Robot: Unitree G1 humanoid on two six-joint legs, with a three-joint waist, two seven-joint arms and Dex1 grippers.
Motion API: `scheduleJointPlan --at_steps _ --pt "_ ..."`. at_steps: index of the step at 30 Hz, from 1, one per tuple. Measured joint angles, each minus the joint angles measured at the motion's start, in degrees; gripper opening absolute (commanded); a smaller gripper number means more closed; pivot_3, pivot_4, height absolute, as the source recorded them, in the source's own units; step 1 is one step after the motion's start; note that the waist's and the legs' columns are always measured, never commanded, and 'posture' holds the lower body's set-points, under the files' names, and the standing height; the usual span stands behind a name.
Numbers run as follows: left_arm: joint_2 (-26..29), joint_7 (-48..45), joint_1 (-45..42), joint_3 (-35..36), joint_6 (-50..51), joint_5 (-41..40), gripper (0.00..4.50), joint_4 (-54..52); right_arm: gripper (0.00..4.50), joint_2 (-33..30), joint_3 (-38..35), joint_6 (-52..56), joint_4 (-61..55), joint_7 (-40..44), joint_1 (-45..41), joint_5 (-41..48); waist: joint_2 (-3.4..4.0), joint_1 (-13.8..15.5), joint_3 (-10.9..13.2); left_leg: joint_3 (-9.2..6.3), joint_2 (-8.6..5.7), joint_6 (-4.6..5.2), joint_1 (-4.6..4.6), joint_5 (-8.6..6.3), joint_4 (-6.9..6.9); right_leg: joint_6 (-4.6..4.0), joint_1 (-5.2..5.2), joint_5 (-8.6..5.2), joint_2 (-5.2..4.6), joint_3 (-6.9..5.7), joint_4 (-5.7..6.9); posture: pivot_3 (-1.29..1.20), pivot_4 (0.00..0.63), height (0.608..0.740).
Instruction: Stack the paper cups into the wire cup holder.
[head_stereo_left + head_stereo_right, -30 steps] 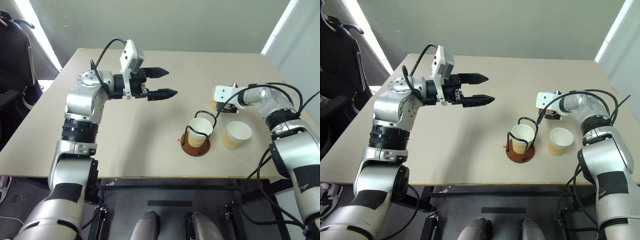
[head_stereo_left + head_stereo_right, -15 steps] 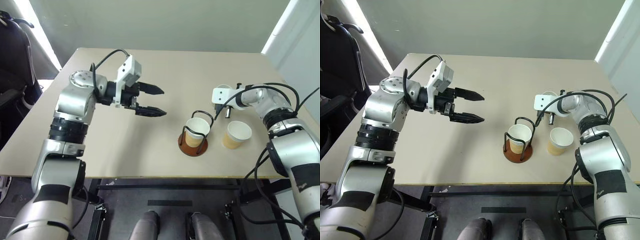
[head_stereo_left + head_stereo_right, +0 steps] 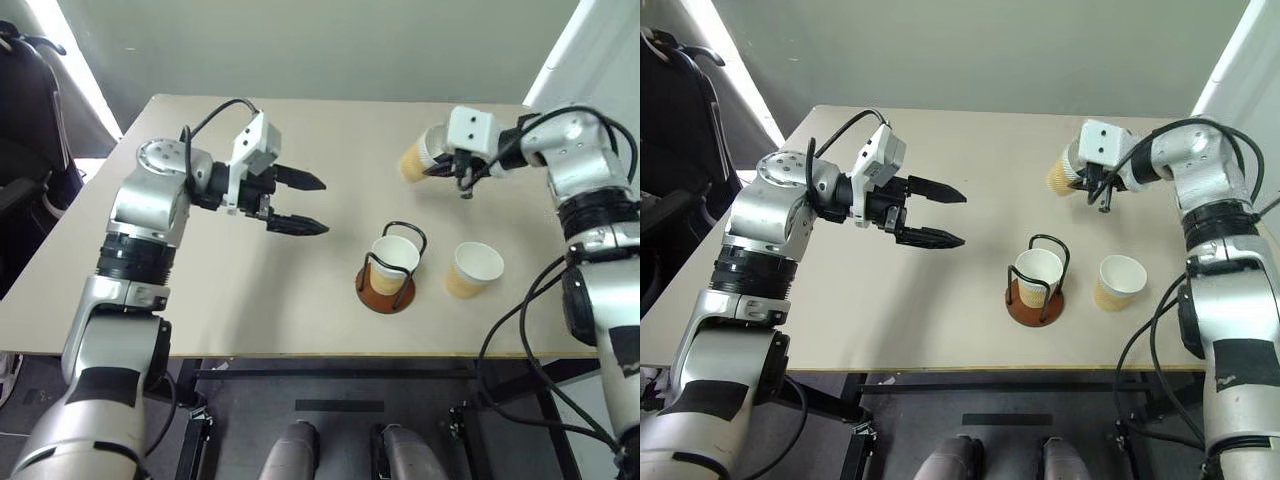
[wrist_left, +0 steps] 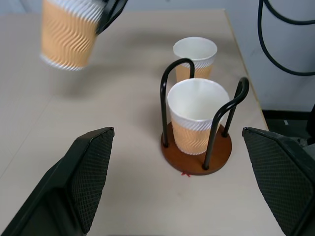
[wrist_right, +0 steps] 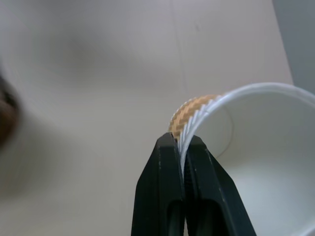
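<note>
left eye view: table, my two arms over it.
left claw: fingers spread wide, nothing in them, hanging above the table well left of the holder, aimed toward it.
holder: upright on the table near the front edge, black wire loops on a brown disc.
cup in holder: seated inside the loops, upright, mouth up.
held cup: off the table, tilted, behind and a bit right of the holder.
right claw: clenched on the held cup's wall at the rim, one finger inside, one outside.
free cup: upright on the table just right of the holder, not touching it.
left wrist view: holder with its cup centre, free cup right behind it.
</note>
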Motion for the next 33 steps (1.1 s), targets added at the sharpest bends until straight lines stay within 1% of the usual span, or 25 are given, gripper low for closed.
scheduleJointPlan --at_steps 1,3,6,8,10,11,16,20,24,33 --pt "0.2 -0.6 0.2 0.0 -0.2 0.1 4.50 0.1 0.02 -1.6 -0.5 3.7 -7.6 2.6 3.3 2.3 0.00 0.1 0.0 -0.01 0.00 -0.30 -0.01 0.18 0.01 -0.03 0.03 -0.02 0.00 -0.03 0.00 0.00 0.150 0.740" --pt "1.0 -1.1 0.9 -0.1 -0.5 0.5 4.50 0.3 0.02 -4.4 -1.2 10.8 -19.2 6.1 8.1 5.8 0.00 0.1 0.0 0.00 -0.01 -0.39 -0.03 0.24 0.01 -0.06 0.03 -0.04 0.00 -0.01 -0.04 0.00 0.150 0.740" --pt "1.5 -1.8 1.4 -0.4 -1.4 0.9 4.50 0.3 0.02 -7.9 -2.0 20.2 -33.0 8.1 11.4 10.2 0.00 -0.2 0.0 0.01 -0.01 -0.44 0.00 0.27 0.02 -0.05 0.03 -0.04 0.01 0.00 -0.06 0.00 0.150 0.740" --pt "1.6 -2.1 1.4 -0.6 -1.7 0.9 4.50 0.2 0.02 -9.4 -2.4 24.2 -39.5 8.4 12.5 12.4 0.00 -0.4 0.0 -0.01 0.00 -0.42 0.05 0.28 0.02 -0.05 0.04 -0.04 0.02 0.01 -0.01 0.00 0.150 0.740" --pt "1.7 -2.3 1.5 -0.7 -1.7 0.9 4.50 0.2 0.02 -10.1 -2.6 27.1 -43.6 8.4 13.5 13.9 0.00 -0.6 0.0 -0.03 0.00 -0.02 0.09 0.16 0.02 -0.04 0.04 -0.03 0.02 0.02 0.04 0.00 0.150 0.740" --pt "1.8 -2.5 1.5 -0.7 -1.8 0.9 4.50 0.2 0.02 -10.2 -2.6 28.3 -44.9 8.3 13.8 14.5 0.00 -0.6 0.0 -0.03 0.00 0.14 0.12 0.12 0.02 -0.02 0.05 -0.02 0.02 0.02 0.07 0.00 0.150 0.740" --pt "1.8 -3.2 1.5 -1.2 -2.0 1.7 4.50 0.3 0.02 -10.4 -2.6 33.7 -51.3 7.8 13.9 17.9 0.00 -0.8 0.0 -0.03 0.00 0.22 0.18 0.26 0.05 -0.25 0.07 -0.12 0.02 0.02 0.16 0.00 0.150 0.740" --pt "1.8 -3.3 1.5 -1.2 -2.4 2.0 4.50 0.2 0.02 -10.4 -1.8 35.7 -54.3 7.4 13.9 19.7 0.00 -0.8 0.0 -0.03 0.00 0.25 0.15 0.24 0.15 -0.24 0.08 -0.12 0.02 0.02 0.15 0.00 0.150 0.740" --pt "2.0 -3.3 1.5 -1.2 -2.6 2.1 4.50 0.1 0.02 -10.2 0.8 35.3 -54.3 7.3 14.7 19.7 0.00 -0.8 0.0 -0.03 -0.01 0.29 0.10 0.21 0.23 0.01 0.08 0.02 0.02 0.02 0.14 0.00 0.150 0.740" --pt "2.2 -3.3 1.7 -1.2 -2.4 2.1 4.50 -1.6 0.02 -11.5 4.4 28.7 -50.2 8.0 15.5 16.8 0.00 -0.7 0.0 -0.03 0.00 0.32 0.08 0.19 0.27 0.03 0.08 0.04 0.02 0.01 0.15 0.00 0.150 0.740"
